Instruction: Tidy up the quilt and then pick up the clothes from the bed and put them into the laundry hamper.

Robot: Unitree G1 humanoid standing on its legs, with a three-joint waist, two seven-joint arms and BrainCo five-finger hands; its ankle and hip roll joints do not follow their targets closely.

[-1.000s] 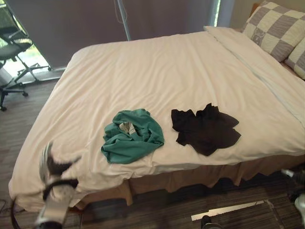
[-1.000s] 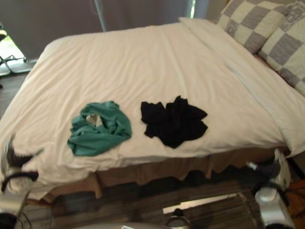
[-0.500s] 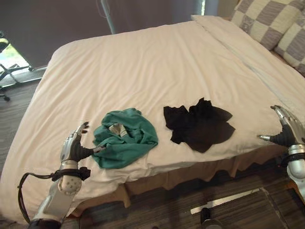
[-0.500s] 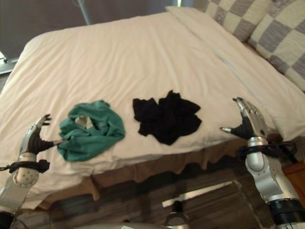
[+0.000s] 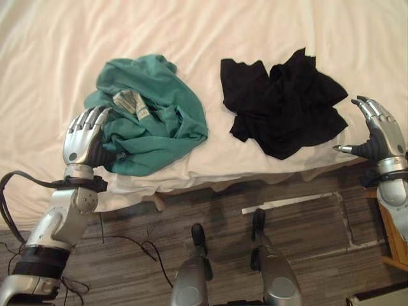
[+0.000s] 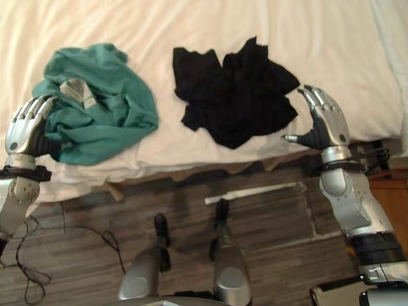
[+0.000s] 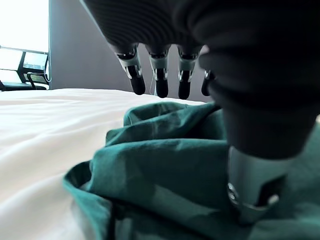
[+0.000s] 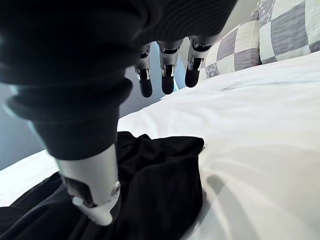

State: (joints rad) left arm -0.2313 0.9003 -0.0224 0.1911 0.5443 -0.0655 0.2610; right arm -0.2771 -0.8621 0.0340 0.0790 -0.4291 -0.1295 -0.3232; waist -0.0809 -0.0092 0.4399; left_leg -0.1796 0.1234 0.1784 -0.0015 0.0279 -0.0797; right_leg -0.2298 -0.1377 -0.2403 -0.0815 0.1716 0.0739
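A white quilt lies spread smooth across the bed, its near edge hanging over a dark striped floor. Two crumpled pieces of clothing sit near that edge, apart from each other with a strip of bare quilt between them. A green garment lies on the robot's left, a pale striped patch of fabric showing among its folds. A black garment lies on the robot's right.

The left hand is at the near left edge of the green garment, palm toward the cloth, fingers relaxed and spread, thumb low against the fabric. In the left wrist view the fingertips hang just above the green folds and grip nothing.

The right hand hovers beside the right edge of the black garment, fingers open and arched, thumb pointing toward the cloth. In the right wrist view the fingertips stand clear above the black fabric, with checked pillows at the head of the bed beyond. A pale strip lies on the floor below the bed's edge.
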